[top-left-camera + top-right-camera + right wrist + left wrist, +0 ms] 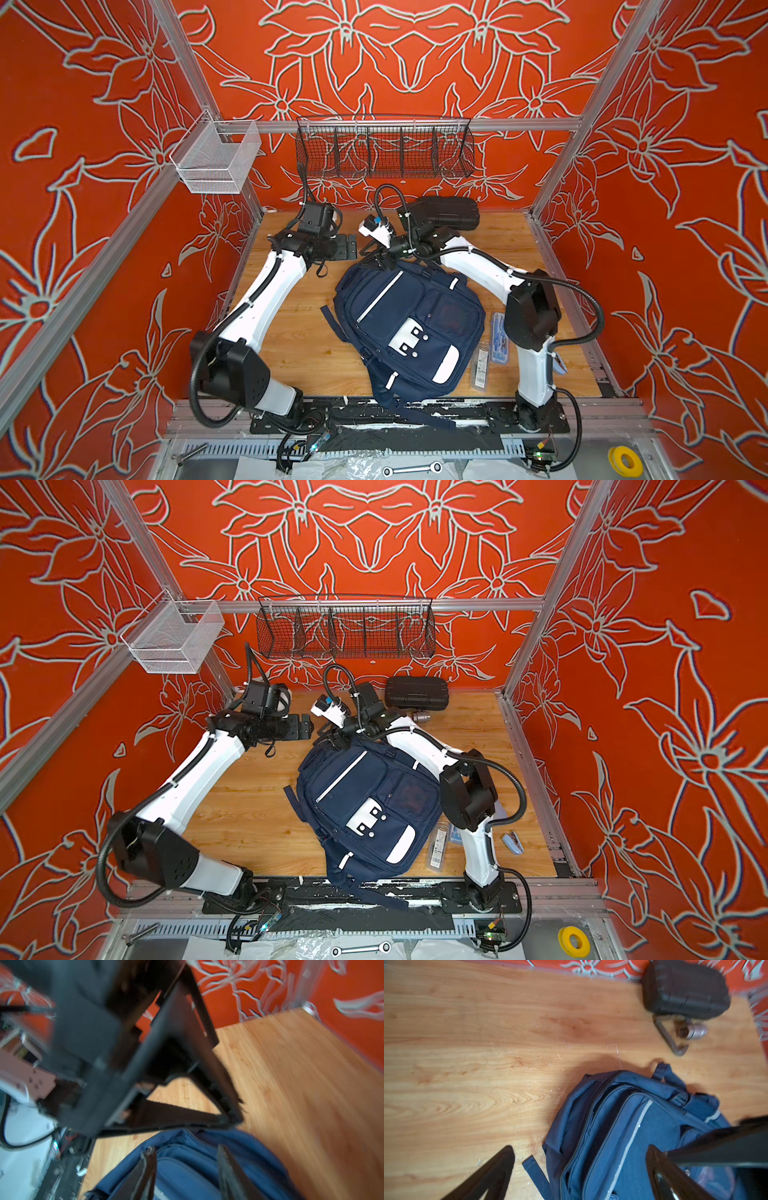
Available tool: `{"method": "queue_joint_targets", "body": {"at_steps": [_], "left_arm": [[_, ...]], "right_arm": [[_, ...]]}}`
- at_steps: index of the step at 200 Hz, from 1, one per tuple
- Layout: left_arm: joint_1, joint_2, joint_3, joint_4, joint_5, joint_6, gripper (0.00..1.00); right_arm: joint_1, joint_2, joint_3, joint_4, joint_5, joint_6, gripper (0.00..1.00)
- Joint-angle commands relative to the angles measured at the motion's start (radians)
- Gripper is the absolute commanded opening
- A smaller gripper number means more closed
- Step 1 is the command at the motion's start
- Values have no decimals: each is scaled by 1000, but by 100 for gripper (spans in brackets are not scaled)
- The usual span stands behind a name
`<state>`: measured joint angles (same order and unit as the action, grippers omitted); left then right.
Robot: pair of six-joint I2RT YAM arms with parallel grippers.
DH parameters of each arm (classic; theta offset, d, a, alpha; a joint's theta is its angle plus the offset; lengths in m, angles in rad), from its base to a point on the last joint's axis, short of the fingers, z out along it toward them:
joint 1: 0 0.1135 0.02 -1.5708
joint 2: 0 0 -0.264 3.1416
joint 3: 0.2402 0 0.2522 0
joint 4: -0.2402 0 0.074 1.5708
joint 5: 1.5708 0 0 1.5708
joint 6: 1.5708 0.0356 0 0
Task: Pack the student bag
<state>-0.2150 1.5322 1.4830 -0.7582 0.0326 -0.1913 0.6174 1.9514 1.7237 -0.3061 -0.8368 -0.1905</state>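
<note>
The student bag lies flat and front up in the middle of the wooden tabletop, top end toward the far side and straps trailing past the near edge. It is soft navy woven fabric, rounded in outline, with thin pale stripes, zip lines, stacked front pockets and a white patch bearing dark squares. The right gripper hangs over the bag's far top edge, its dark fingers standing apart with blue fabric showing in the gap; the blur hides whether they touch the cloth. The left gripper is just far-left of that same end, its black fingers spread wide and holding nothing. Beyond the bag, against the far wall, sits a black hard case, ribbed and round-cornered, with a small metallic cylinder just in front of it. Right of the bag lie a clear flat packet and a pale blue pack; a small light blue tool lies past the right arm. The tabletop is warm, grained, lightly scratched wood. The walls are orange-red with grey-white outlined flowers, framed by aluminium bars. A black wire basket with dividers hangs on the far rail, and a white mesh basket at the far left corner.
</note>
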Motion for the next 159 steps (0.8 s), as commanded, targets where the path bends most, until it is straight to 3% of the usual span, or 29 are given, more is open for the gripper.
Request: {"method": "queue_joint_targets", "body": {"at_steps": [1,38,72,116,133,159], "left_arm": [[5,85,41,-60,67,105,98],[5,320,160,-143,100,154,98],[5,539,337,-309,70,168,92],[6,636,387,-311,67,153,84],[22,663,401,-319,69,140,73],[81,686,385,-310,132,93,40]], "right_arm": [[-51,-130,-92,-7,120,227,53],[-183,-294,-342,-48,318,520,59],[-250,-416,-519,-198,557,630,70],[-314,-437,-645,-323,599,718,73],[-331,-450,-691,-317,613,726,73],[-352,-463,-715,-287,623,736,74]]}}
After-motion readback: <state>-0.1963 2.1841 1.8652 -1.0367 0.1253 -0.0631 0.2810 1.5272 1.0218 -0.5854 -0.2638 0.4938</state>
